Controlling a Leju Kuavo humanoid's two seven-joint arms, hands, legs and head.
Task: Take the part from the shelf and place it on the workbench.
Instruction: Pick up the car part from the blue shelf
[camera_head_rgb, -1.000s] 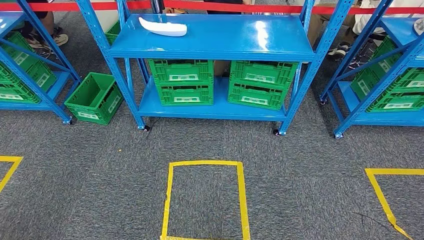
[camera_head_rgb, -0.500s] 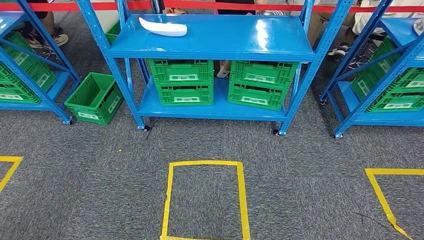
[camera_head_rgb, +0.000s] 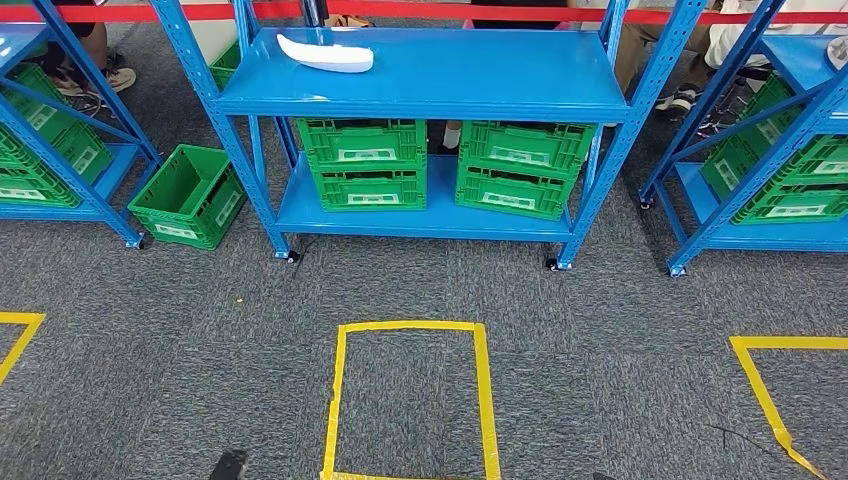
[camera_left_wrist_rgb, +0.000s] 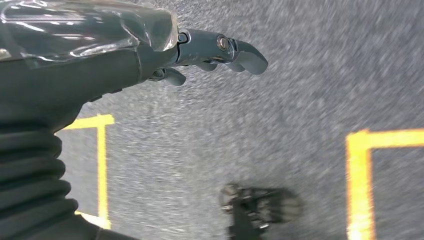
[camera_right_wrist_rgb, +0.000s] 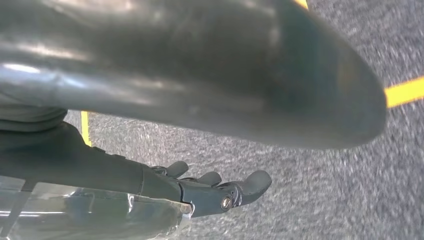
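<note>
Grey carpet floor (camera_head_rgb: 600, 350); blue shelf (camera_head_rgb: 480, 75), white part (camera_head_rgb: 326, 53) at top-left corner, long axis along the back edge. Left hand (camera_left_wrist_rgb: 210, 52) nearer; right hand (camera_right_wrist_rgb: 215, 190); both released, hanging.

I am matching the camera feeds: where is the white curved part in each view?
Head view: the white curved part lies on the blue shelf's top deck, left rear.
Left wrist view: not in it.
Right wrist view: not in it.
Shared landmark: yellow floor tape on grey carpet.
</note>
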